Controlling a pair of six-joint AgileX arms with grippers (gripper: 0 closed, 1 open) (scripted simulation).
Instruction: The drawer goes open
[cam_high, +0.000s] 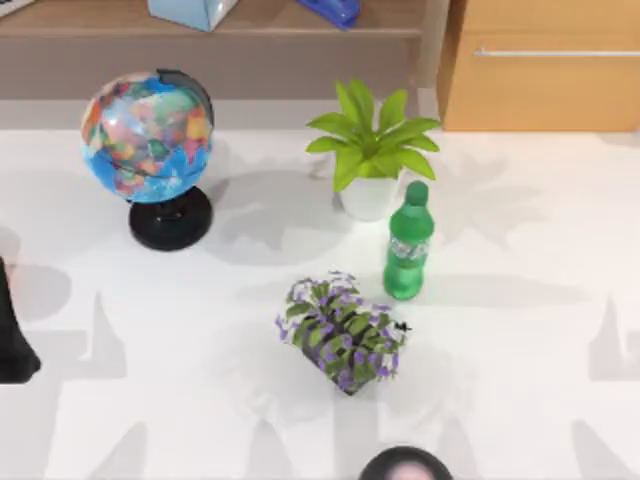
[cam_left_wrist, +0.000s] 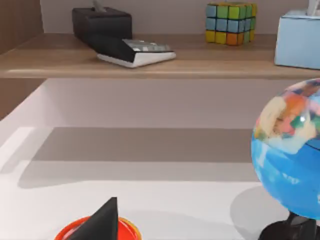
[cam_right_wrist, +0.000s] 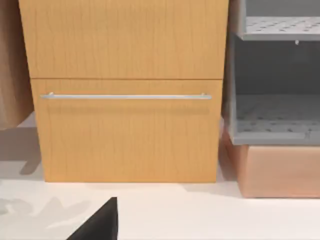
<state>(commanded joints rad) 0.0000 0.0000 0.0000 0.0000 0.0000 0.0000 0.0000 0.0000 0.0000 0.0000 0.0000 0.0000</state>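
Observation:
The drawer (cam_right_wrist: 125, 132) is a light tan wood box at the table's back right, and its front sits flush and shut. A thin silver bar handle (cam_right_wrist: 125, 96) runs across the front near its upper edge. From above, the drawer (cam_high: 545, 90) and its handle (cam_high: 555, 52) lie at the top right. A black part of my right gripper (cam_right_wrist: 100, 222) shows low in the right wrist view, facing the drawer front from some distance away over the white table. My left gripper (cam_high: 12, 330) stays parked at the table's left edge.
A globe (cam_high: 150, 140) stands at the back left. A potted green plant (cam_high: 370, 150), a green bottle (cam_high: 407, 245) and a purple-flowered plant (cam_high: 342, 335) occupy the middle. A brown shelf (cam_left_wrist: 150, 60) carries small items. A grey rack (cam_right_wrist: 277, 90) stands beside the drawer. An orange-red disc (cam_left_wrist: 125, 231) lies under the left wrist.

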